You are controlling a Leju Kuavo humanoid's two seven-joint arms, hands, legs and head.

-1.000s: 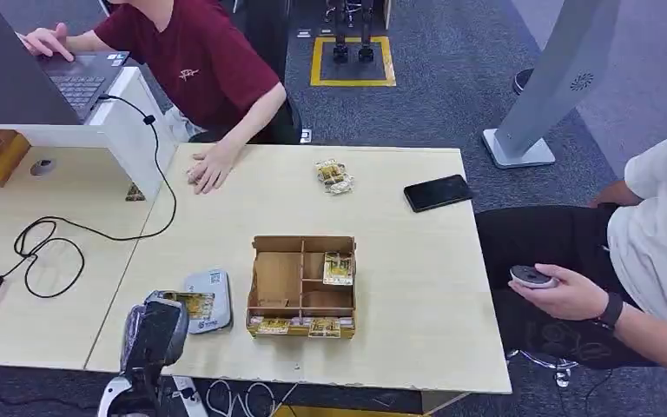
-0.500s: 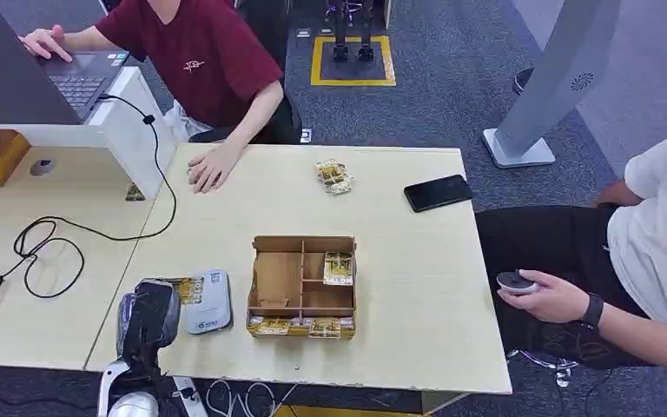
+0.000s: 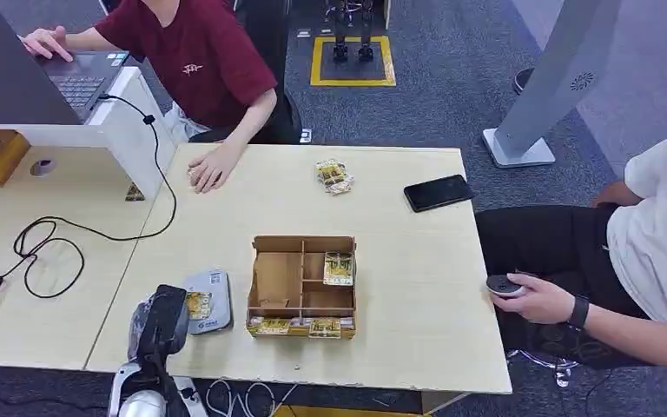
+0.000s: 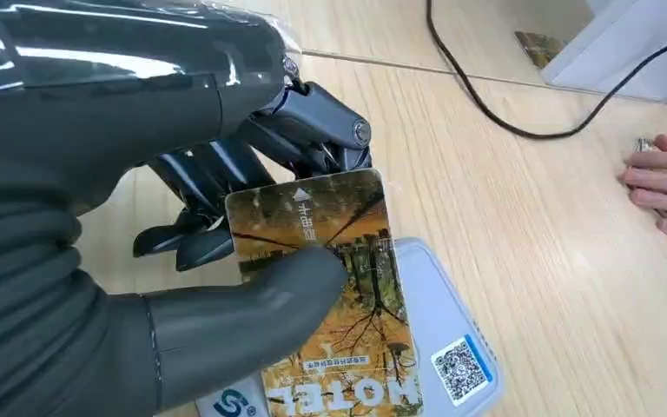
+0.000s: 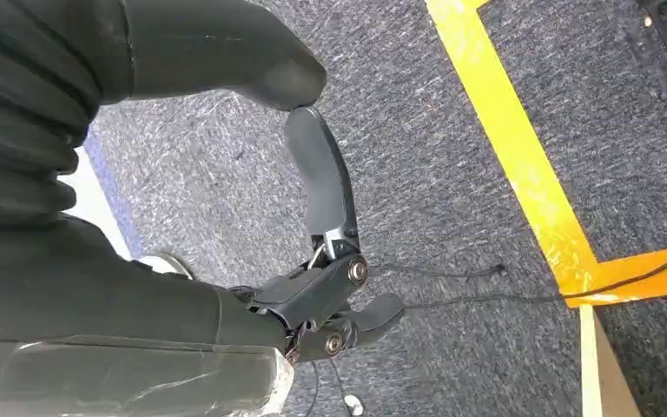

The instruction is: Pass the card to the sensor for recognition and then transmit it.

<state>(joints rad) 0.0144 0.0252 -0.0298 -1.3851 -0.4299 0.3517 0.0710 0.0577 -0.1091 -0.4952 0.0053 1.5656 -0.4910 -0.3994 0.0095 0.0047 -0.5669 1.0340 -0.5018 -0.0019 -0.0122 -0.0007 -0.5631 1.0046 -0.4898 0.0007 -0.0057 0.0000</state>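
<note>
our left hand [image 4: 226,252] pinches the card [image 4: 330,287] between thumb and fingers, holding it over the grey sensor [image 3: 210,300] near the surface's front-left corner. we judge the card light, stiff and slick, best held by its edge. our right hand [image 5: 313,226] hangs with fingers curled, holding nothing.

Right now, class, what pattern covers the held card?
Yellow autumn trees, dark branches, on the card; clearest in the left wrist view.

left hand [image 4: 182,261] pinches card [image 4: 330,287] | card over grey sensor [image 4: 452,347] | wooden table [image 4: 538,261]
</note>
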